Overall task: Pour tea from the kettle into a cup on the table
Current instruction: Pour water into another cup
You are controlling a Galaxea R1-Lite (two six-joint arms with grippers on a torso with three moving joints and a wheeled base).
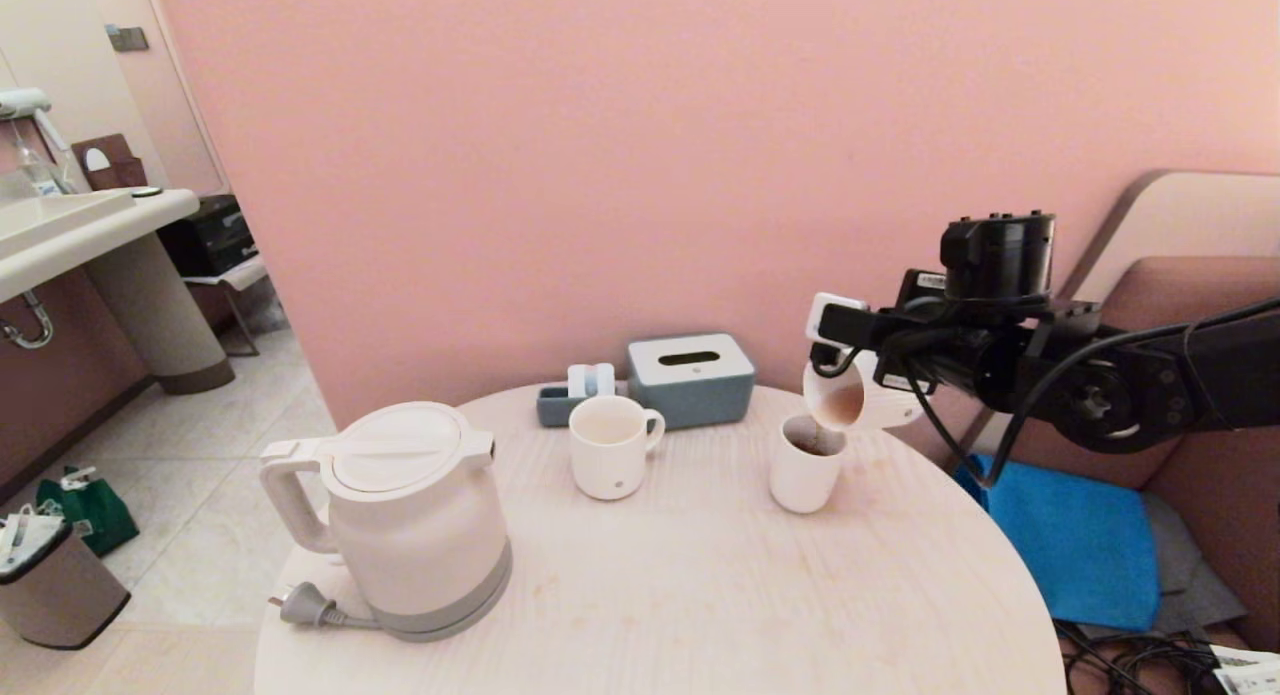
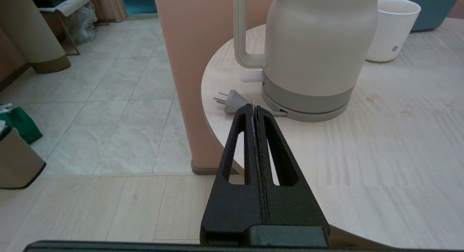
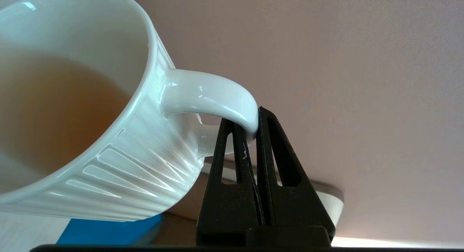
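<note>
Right pincer (image 3: 253, 127) clamped on tipped mug's (image 1: 860, 400) handle, arm level, tea (image 1: 818, 437) streaming into tumbler (image 1: 806, 465)

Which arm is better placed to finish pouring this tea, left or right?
Right. The right pincer is shut on the handle of a ribbed mug, tipped over a small tumbler with tea running in. The left pincer is shut and empty, low near the kettle.
</note>
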